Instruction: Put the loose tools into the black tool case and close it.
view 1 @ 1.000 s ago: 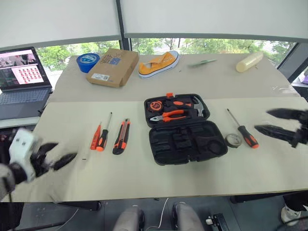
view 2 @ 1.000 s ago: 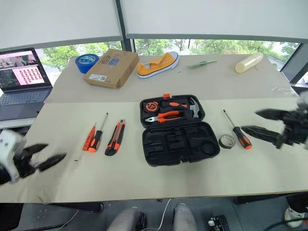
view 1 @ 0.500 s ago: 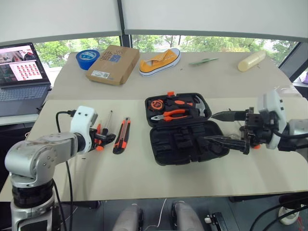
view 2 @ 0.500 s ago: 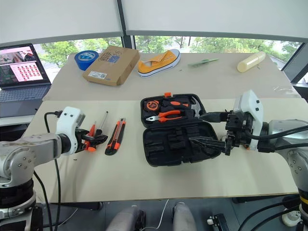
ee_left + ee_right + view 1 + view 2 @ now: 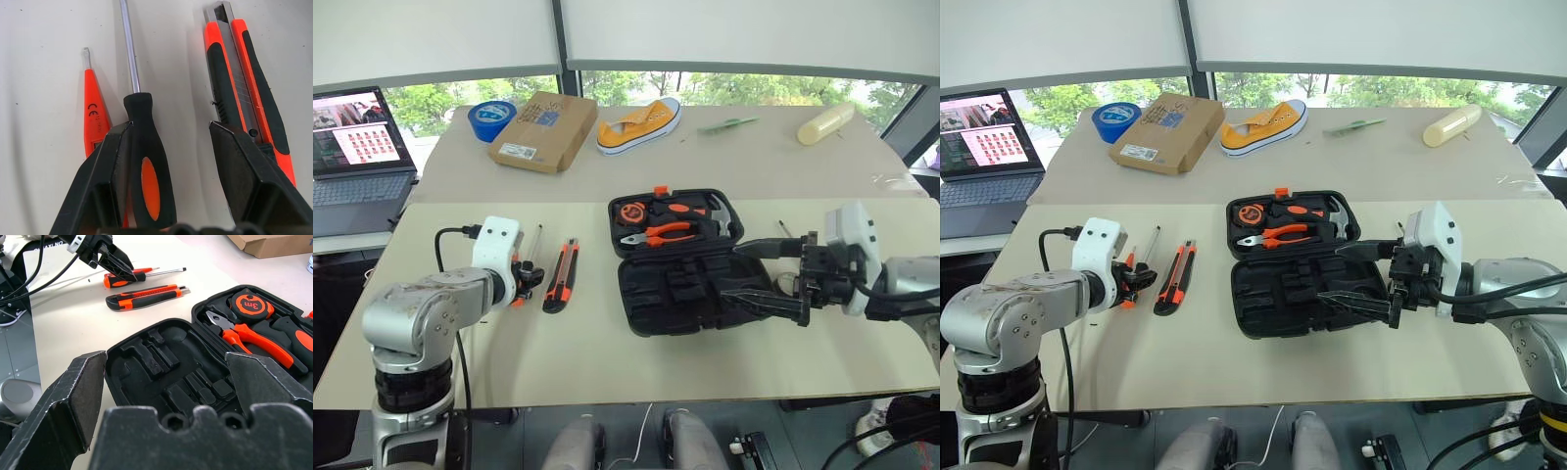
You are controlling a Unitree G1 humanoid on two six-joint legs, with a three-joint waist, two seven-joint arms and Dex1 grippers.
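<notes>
Seen from the head cameras, the black tool case (image 5: pixel 690 257) lies open at the middle of the table (image 5: pixel 607 362), with pliers (image 5: pixel 656 235), a hammer (image 5: pixel 717 217) and a tape measure (image 5: pixel 629 212) seated in its far half and the near half's slots bare. The left gripper (image 5: pixel 1139 280) sits low over two screwdrivers, beside the utility knife (image 5: pixel 560 275) to the case's left. The right gripper (image 5: pixel 749 274), fingers spread wide, reaches over the case's right edge; a thin screwdriver shaft (image 5: pixel 784 228) shows beyond it.

In the left wrist view, the gripper's fingers (image 5: pixel 115 166) stand apart astride the black-handled screwdriver (image 5: pixel 144 166), one pressed against its handle, the other clear of it. The small orange screwdriver (image 5: pixel 92 115) lies just beside, and the knife on the opposite side.

In the right wrist view, the spread fingers (image 5: pixel 73 396) frame the open case's empty slots, with the left gripper at the screwdrivers beyond.
</notes>
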